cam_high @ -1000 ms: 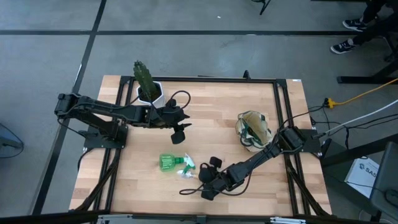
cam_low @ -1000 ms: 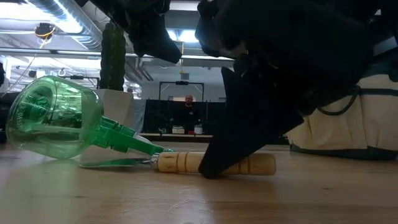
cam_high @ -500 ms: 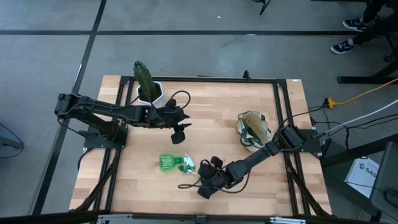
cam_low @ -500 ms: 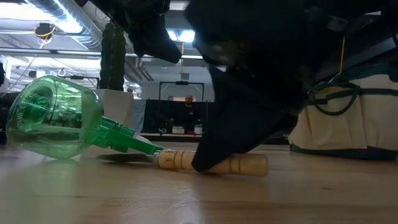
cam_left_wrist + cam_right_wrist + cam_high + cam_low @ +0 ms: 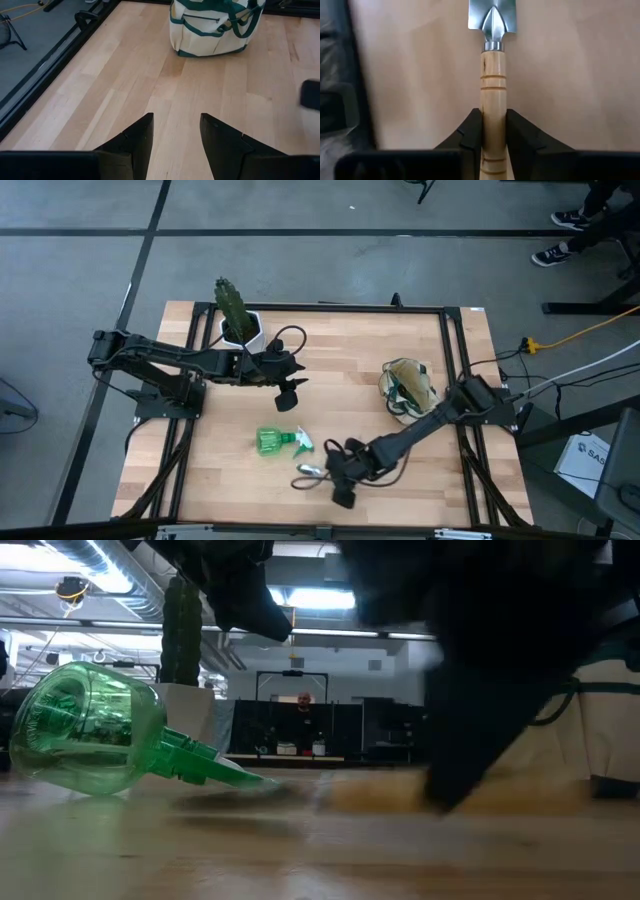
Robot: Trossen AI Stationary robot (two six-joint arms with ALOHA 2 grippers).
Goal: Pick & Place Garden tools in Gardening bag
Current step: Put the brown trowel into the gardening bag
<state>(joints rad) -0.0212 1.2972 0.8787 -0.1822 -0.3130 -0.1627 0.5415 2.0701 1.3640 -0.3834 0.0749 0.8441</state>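
The trowel (image 5: 312, 470), with a metal blade and a wooden handle, lies near the table's front, right of the green spray bottle (image 5: 275, 442), which rests on its side. My right gripper (image 5: 333, 476) is shut on the trowel's handle. The cream gardening bag (image 5: 407, 388) with green trim stands at the right. My left gripper (image 5: 290, 387) is open and empty above the table's middle, left of the bag (image 5: 210, 25). The shears and the thin tool do not show. My right gripper pinches the trowel's wooden handle (image 5: 493, 100) between its two fingers (image 5: 470, 132), toward its free end. The fingers lie along the handle and come from the table's right. The blade (image 5: 492, 17) points away from the gripper. Whether the trowel is clear of the table, I cannot tell.
A cactus in a white pot (image 5: 240, 328) stands at the far left, behind my left arm. The black frame rails (image 5: 455, 360) run along the table's edges. A person shows far off in the low view (image 5: 303, 700). Bare wood lies between the bottle and the bag.
My right gripper has gone toward the table's right with the trowel. The trowel has come away from the spray bottle's nozzle and turned a little, its blade now closer to the near edge. The bottle and my left arm have kept still.
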